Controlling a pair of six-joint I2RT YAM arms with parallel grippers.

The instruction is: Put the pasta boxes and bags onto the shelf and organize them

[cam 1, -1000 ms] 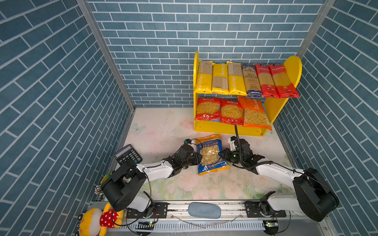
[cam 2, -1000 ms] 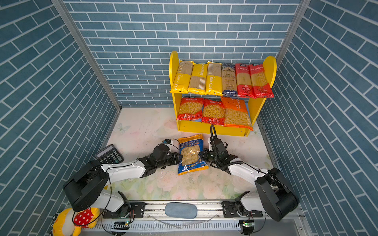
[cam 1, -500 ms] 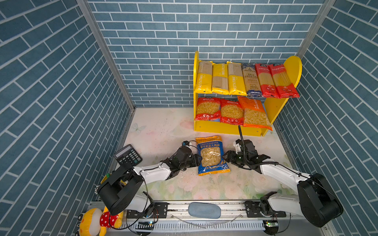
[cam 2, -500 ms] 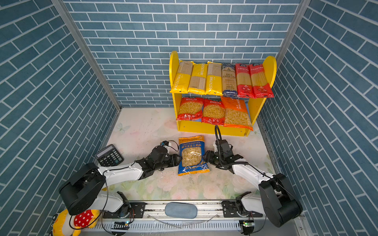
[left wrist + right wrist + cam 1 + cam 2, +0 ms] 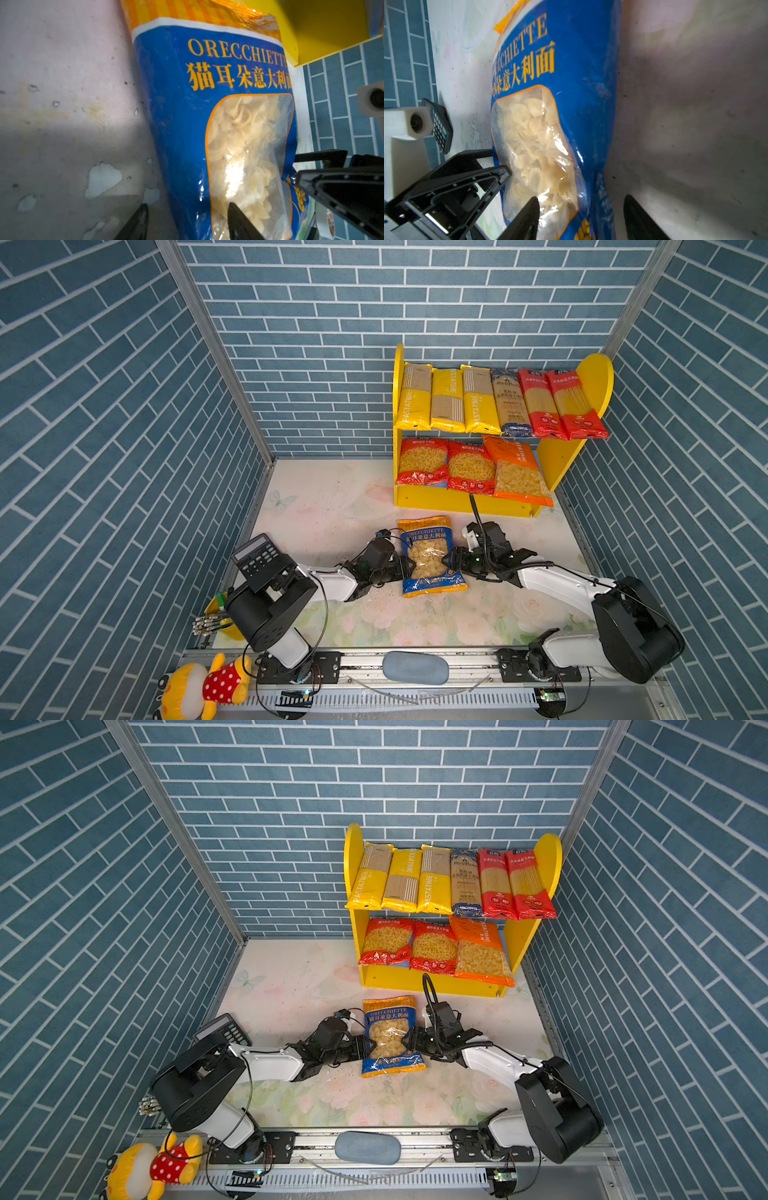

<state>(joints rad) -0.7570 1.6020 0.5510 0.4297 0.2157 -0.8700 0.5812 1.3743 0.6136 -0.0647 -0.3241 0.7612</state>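
Wrist views show left tool (image 5: 187, 204) and right tool (image 5: 581, 197), jaws parted, astride opposite edges of the blue "ORECCHIETTE" bag (image 5: 430, 558) flat on the tabletop (image 5: 332, 506); beyond, both top views show the shelf (image 5: 424, 499), three bags (image 5: 469, 466) below, six long packs (image 5: 511, 402) above, three marked "PASTATIME".

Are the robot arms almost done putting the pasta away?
Nearly. Done: nine packs on the shelf, six long ones on top, three bags below. In hand: the left pincer and right pincer, both open, straddle the sides of the blue orecchiette bag on the table. Left: lifting it onto the shelf.
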